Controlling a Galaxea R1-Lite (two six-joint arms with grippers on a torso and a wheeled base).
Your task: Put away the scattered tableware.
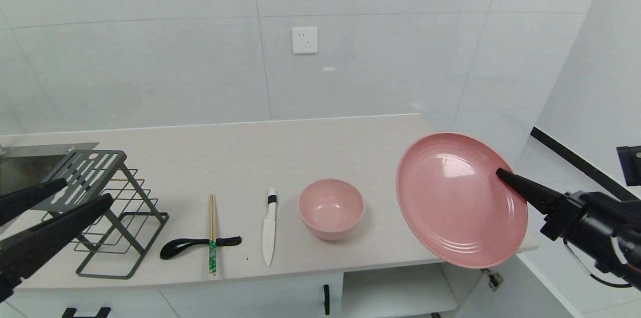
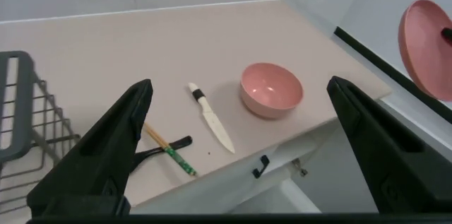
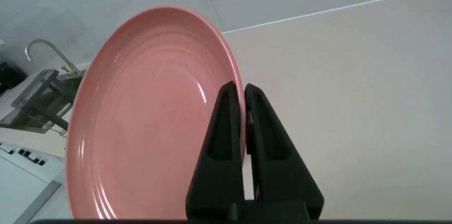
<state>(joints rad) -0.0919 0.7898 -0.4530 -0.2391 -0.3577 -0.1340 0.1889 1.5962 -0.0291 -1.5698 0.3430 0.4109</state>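
My right gripper (image 1: 502, 175) (image 3: 242, 128) is shut on the rim of a pink plate (image 1: 458, 198) (image 3: 148, 111), holding it tilted in the air above the counter's right end. A pink bowl (image 1: 331, 208) (image 2: 271, 89) stands upright on the counter. To its left lie a white knife (image 1: 270, 226) (image 2: 210, 117), a pair of chopsticks (image 1: 213, 233) (image 2: 170, 150) and a black spoon (image 1: 198, 245) (image 2: 164, 147) under them. My left gripper (image 1: 82, 193) (image 2: 240, 128) hangs open at the left, over the front of the dark wire rack (image 1: 107, 208) (image 2: 28, 118).
A sink (image 1: 20, 165) with a tap (image 3: 46, 51) lies behind the rack at the far left. The counter's right edge (image 1: 521, 245) drops off just under the plate. A wall socket (image 1: 305, 40) sits on the tiled wall. Cabinet handles (image 1: 326, 299) show below the front edge.
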